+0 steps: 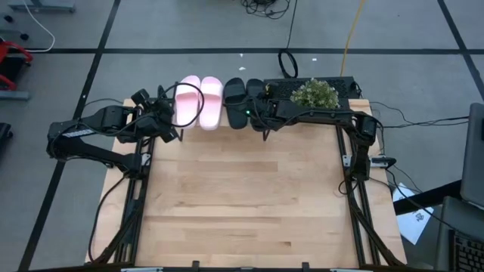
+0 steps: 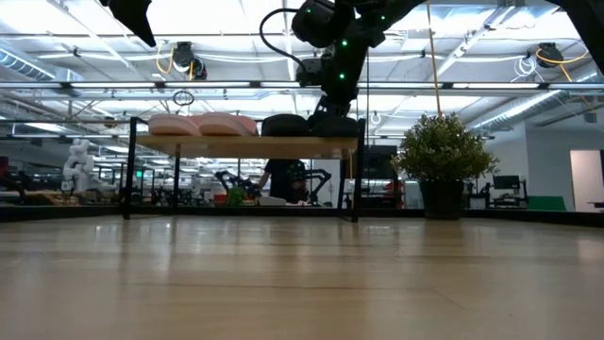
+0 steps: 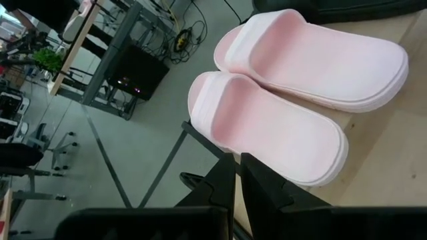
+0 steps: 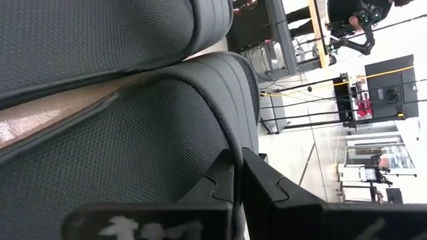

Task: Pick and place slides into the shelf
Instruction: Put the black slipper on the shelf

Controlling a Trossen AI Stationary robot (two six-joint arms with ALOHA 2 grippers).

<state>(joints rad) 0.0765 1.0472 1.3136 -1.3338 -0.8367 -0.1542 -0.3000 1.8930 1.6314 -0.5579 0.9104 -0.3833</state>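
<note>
Slides all on the shelf (image 1: pixel 302 89) along the top edge of the high view: two pink slides (image 1: pixel 200 102) left of centre, two black slides (image 1: pixel 243 96) just right of them. Left gripper (image 1: pixel 168 113) sits at the pink pair's left side, right gripper (image 1: pixel 255 113) at the black pair's right side. Plant (image 1: pixel 314 94) upper right, tabletop (image 1: pixel 242 196) below.

Low view: pink pair (image 2: pixel 202 124) and black pair (image 2: pixel 307 124) on the shelf top (image 2: pixel 247 146), right gripper (image 2: pixel 336 102) above the black ones.

Left wrist view: left gripper (image 3: pixel 236 175) clenched, holding nothing, just off the nearer pink slide (image 3: pixel 267 130).

Right wrist view: right gripper (image 4: pixel 237 170) clenched, grasping nothing, close against a black slide (image 4: pixel 133 140).
</note>
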